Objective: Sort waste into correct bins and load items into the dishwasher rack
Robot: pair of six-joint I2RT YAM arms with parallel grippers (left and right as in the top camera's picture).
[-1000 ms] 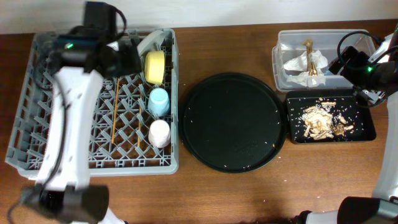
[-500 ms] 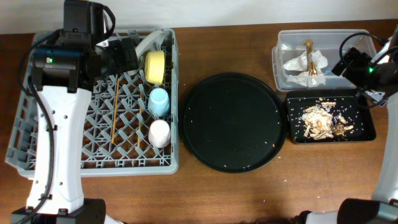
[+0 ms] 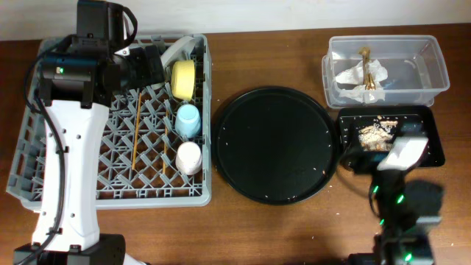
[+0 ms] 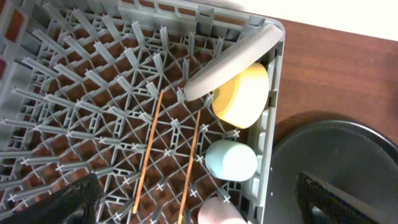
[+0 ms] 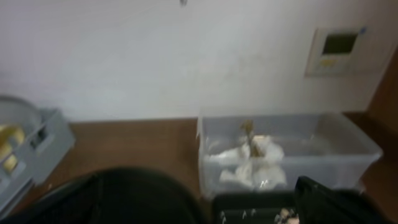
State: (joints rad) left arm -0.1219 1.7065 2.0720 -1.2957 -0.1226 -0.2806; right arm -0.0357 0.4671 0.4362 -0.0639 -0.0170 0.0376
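The grey dishwasher rack (image 3: 44,154) holds the yellow bowl (image 3: 182,79), the grey-white plate (image 3: 176,50), the light-blue cup (image 3: 188,119), the pink cup (image 3: 188,157) and two chopsticks (image 3: 137,125). My left gripper (image 3: 149,66) hovers open and empty over the rack's back; its view shows the bowl (image 4: 241,94), plate (image 4: 233,56), blue cup (image 4: 231,160) and chopsticks (image 4: 148,152). The clear tub (image 3: 427,66) holds the napkin (image 3: 360,73) and brown wrapper (image 3: 366,55). The black tray (image 3: 434,147) holds food scraps (image 3: 375,131). My right gripper (image 3: 403,136) is open and empty over that tray.
The large round black tray (image 3: 276,143) lies between the rack and the bins, with a few crumbs on it. The right wrist view is blurred; it shows the tub (image 5: 348,149) ahead and the wall behind. Bare wooden table lies along the front.
My right arm has left the tub's right side and now reaches in from the table's front over the black tray. My left arm has shifted slightly over the rack's back.
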